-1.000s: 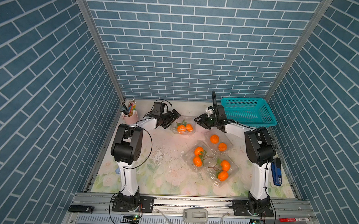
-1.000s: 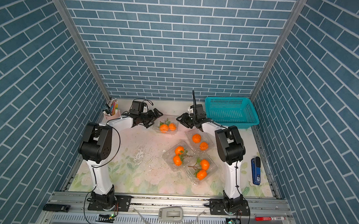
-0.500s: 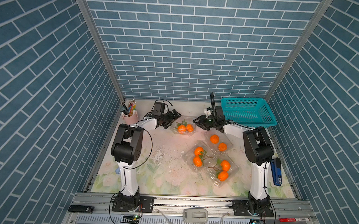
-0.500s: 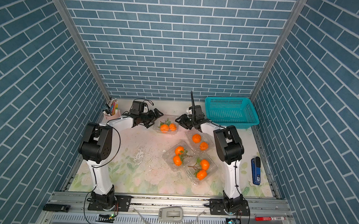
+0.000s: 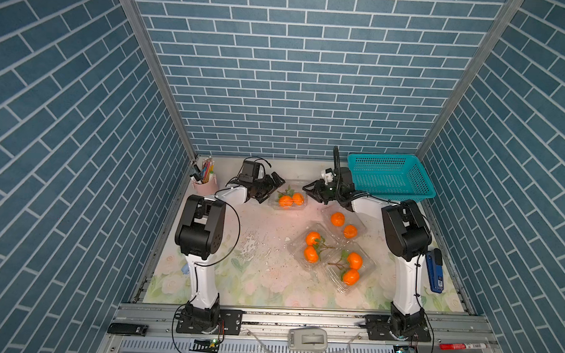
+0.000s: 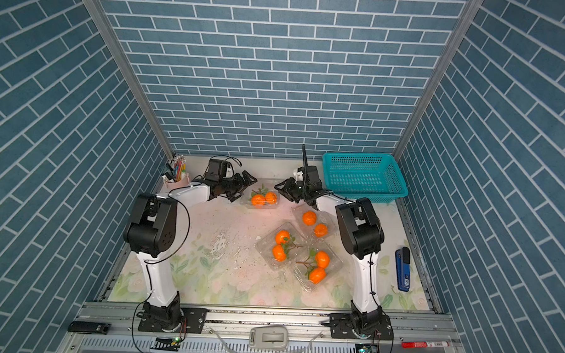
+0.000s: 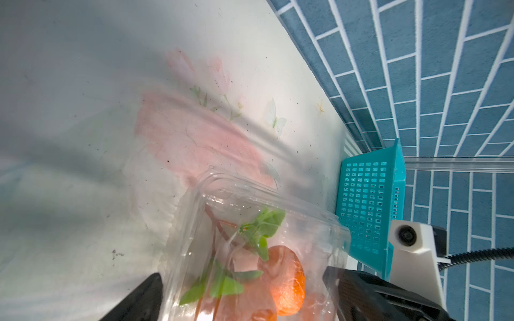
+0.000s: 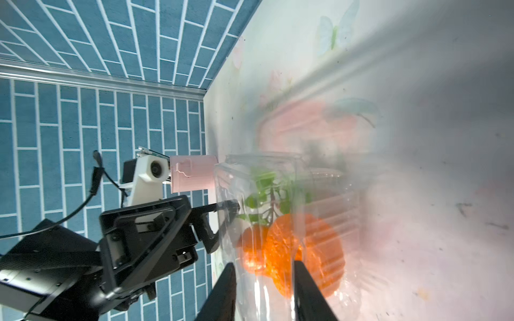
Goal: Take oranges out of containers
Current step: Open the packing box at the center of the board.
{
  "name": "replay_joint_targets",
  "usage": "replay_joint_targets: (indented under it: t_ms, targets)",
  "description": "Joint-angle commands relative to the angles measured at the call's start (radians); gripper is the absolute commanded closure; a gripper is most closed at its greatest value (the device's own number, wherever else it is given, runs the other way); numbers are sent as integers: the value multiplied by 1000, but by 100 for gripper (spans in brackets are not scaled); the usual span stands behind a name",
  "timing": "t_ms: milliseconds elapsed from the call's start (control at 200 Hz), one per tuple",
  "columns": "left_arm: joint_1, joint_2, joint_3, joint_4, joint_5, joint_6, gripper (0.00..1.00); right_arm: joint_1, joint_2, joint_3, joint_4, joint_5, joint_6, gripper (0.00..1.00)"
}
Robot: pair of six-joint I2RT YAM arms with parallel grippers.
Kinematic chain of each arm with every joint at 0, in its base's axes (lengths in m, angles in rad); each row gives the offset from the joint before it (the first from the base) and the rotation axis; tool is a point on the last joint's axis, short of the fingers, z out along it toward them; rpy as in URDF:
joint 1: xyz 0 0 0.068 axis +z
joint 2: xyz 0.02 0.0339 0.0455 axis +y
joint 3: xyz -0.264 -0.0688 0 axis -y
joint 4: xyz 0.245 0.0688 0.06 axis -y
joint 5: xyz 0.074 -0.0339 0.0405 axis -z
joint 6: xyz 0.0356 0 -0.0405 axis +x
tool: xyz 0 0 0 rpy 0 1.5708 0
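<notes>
A clear container (image 5: 288,200) (image 6: 263,198) at the back of the table holds two oranges (image 5: 286,201) on a leafy twig. My left gripper (image 5: 275,187) (image 7: 247,301) is wide open, its fingers (image 7: 144,297) straddling that container's left end. My right gripper (image 5: 309,194) (image 8: 265,290) is at the right end, its jaws narrowed around the clear plastic wall (image 8: 278,278), with a gap still showing beside one finger. Three more containers (image 5: 351,219) (image 5: 304,255) (image 5: 367,269) lie near the right arm, each with two oranges (image 5: 337,219) (image 5: 312,238) (image 5: 355,261).
A teal basket (image 5: 389,178) (image 6: 363,179) stands at the back right, just behind my right gripper. A pink pen cup (image 5: 205,183) sits in the back left corner. A blue tool (image 5: 434,272) lies by the right wall and a red marker (image 5: 463,346) on the front rail.
My right gripper has edged left onto the far container's end and its jaws have narrowed. The left gripper stays wide open in place.
</notes>
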Motion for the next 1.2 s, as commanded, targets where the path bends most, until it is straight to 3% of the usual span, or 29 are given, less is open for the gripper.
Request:
replay_joint_targets:
  t_ms: [0, 700, 930, 1190]
  targets:
    - [-7, 32, 23, 11, 20, -7, 1, 15, 20, -1, 63, -51, 78, 65]
    - [-30, 101, 130, 19, 36, -57, 1, 19, 54, -68, 275, -62, 302, 73]
    - [-32, 132, 188, -16, 53, -53, 1, 33, 64, -65, 299, -30, 352, 81]
    - [57, 73, 177, -131, 54, -7, 1, 34, 43, -109, 325, 52, 420, 88]
